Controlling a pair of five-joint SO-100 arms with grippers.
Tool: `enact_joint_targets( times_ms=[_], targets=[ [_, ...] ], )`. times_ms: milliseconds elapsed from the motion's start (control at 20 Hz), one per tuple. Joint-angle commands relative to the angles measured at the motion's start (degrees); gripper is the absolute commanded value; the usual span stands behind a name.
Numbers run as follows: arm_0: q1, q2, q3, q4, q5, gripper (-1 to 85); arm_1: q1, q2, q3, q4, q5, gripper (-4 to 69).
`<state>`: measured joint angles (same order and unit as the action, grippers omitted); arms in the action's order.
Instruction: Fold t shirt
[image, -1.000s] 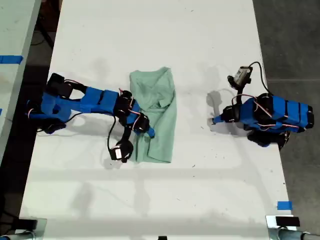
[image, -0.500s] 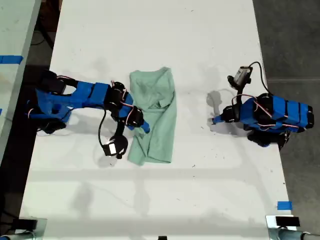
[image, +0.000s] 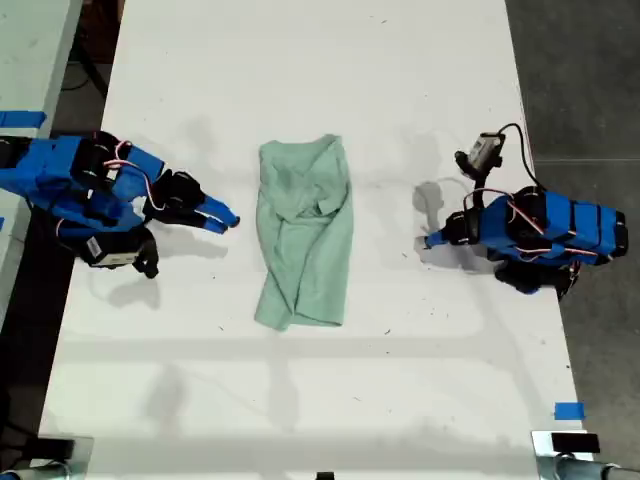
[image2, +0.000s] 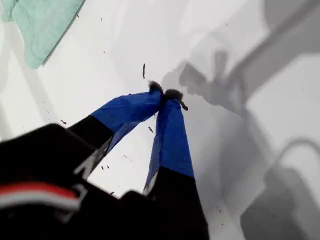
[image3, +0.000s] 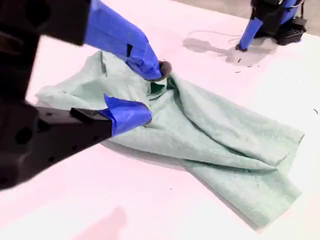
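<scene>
Roughly mid-task. The white table (image: 400, 80) fills the exterior view, and the t shirt (image: 305, 230) lies near its centre as a long narrow strip running from the top of that view toward the bottom. It is creased and uneven, with a raised fold along the middle and the lower end skewed toward the exterior view's left. The strip is not yet doubled end over end.

The two arms sit on opposite sides of the cloth, and neither touches it.

The second gripper (image: 222, 217) is on the exterior view's left, beside the shirt's upper half with bare table between. In the second wrist view its jaws (image3: 150, 92) stand apart and hold nothing. The shirt (image3: 225, 135) only lies behind them in line of sight.

The first gripper (image: 428, 241) is on the exterior view's right, well apart from the cloth. In the first wrist view its blue-taped tips (image2: 165, 95) are pressed together, empty, pointing down at bare table. Only a corner of the shirt (image2: 40, 25) shows in that view.

Judged step: between folds, with both arms clear of the cloth and the lengthwise narrowing apparently done.

The next move likely calls for pinching one short end of the strip, probably the loose lower one. That end then has to be carried over the other without dragging the whole strip. The first gripper would have to spread its jaws before it could help.

Risk: pinching only the top layer would undo the strip.
</scene>
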<state>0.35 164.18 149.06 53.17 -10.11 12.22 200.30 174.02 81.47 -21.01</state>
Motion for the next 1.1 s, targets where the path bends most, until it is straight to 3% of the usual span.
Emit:
enact_joint_targets(
  times_ms=[0, 100, 200, 350, 450, 550, 800, 1050],
  targets=[
    [1.5, 11.9, 17.1, -11.4, 1.3, 8.5, -0.5, 0.3, 2.3, -1.1, -0.7, 1.6],
    [0.4, 23.1, 24.5, -9.8, 2.2, 6.7, -0.6, 0.3, 2.3, -1.1, -0.5, 1.5],
    [-2.7, 38.7, 31.8, -2.6, 3.3, 6.5, -0.6, 0.3, 2.3, -1.1, -0.5, 1.5],
    [-8.1, 38.4, 35.2, -2.8, 4.5, 6.8, -0.5, 0.3, 2.3, -1.1, -0.5, 1.5],
    [-15.5, 38.4, 35.4, 1.5, 5.0, 2.4, -0.6, 0.3, 2.3, -1.1, -0.4, 1.5],
    [-19.2, 38.4, 35.4, 1.1, 7.1, 0.4, -0.8, 0.3, 2.3, -1.1, -0.4, 1.5],
    [-16.5, 38.4, 35.4, 1.4, 5.9, 2.8, -1.3, 0.3, 2.3, -1.1, 0.0, 1.5],
    [-17.6, 38.4, 35.5, 1.4, 5.8, -0.1, -1.4, 0.3, 2.3, -1.1, 0.1, 1.5]
  ],
)
